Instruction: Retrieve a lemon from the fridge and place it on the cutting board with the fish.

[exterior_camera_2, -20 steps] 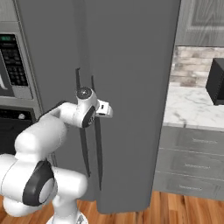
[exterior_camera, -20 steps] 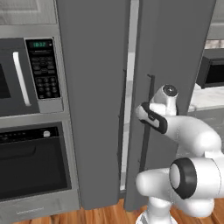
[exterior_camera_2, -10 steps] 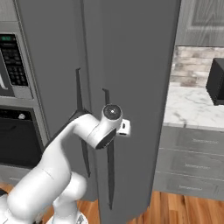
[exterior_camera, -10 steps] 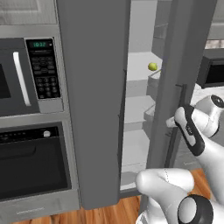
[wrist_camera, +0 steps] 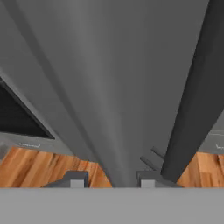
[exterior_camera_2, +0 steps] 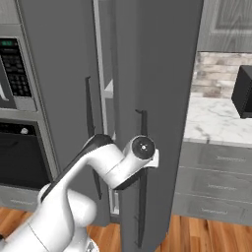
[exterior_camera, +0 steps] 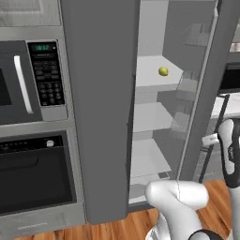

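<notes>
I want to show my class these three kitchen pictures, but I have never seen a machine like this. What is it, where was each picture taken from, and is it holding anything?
All three are computer-rendered. The white jointed shape is a robot arm on a base that can drive. Two cameras ride on that base, one behind the arm to its left, one to its right, so they show the same scene from two sides. The third camera sits on the hand and looks along the gripper, whose two small dark fingertips rise at the bottom.

The arm stands at a tall dark-grey fridge. The right door is swung open by its long handle. Inside, a small yellow-green lemon sits on an upper shelf. A microwave and oven stand to the left.

The fingertips stand apart, right at the handle, with nothing between them.
</notes>
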You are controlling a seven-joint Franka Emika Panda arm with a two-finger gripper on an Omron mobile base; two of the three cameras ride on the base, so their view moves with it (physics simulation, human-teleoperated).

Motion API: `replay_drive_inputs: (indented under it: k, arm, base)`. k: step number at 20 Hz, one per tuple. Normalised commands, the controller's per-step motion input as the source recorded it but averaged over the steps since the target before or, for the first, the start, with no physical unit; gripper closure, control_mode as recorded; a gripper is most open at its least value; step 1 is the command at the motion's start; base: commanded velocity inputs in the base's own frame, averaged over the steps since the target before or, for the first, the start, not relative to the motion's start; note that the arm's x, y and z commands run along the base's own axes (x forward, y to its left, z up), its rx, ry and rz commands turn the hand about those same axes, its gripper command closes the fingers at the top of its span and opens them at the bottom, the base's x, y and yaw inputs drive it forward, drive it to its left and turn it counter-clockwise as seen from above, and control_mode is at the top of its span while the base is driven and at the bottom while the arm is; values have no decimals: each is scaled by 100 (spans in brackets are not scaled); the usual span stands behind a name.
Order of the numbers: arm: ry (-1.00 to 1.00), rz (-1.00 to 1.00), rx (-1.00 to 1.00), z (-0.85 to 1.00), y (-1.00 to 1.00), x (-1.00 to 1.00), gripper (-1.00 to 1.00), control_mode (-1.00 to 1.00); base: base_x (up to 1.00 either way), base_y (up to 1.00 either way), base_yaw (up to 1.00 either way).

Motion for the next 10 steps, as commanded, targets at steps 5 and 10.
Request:
replay_drive_inputs:
  k: [5, 10]
  arm:
    - [2, -5, -29, 73, 37, -56, -100, -100]
    - [22, -4, -39, 8, 75, 2, -100, -100]
  base:
    - [0, 0, 0]
    - [0, 0, 0]
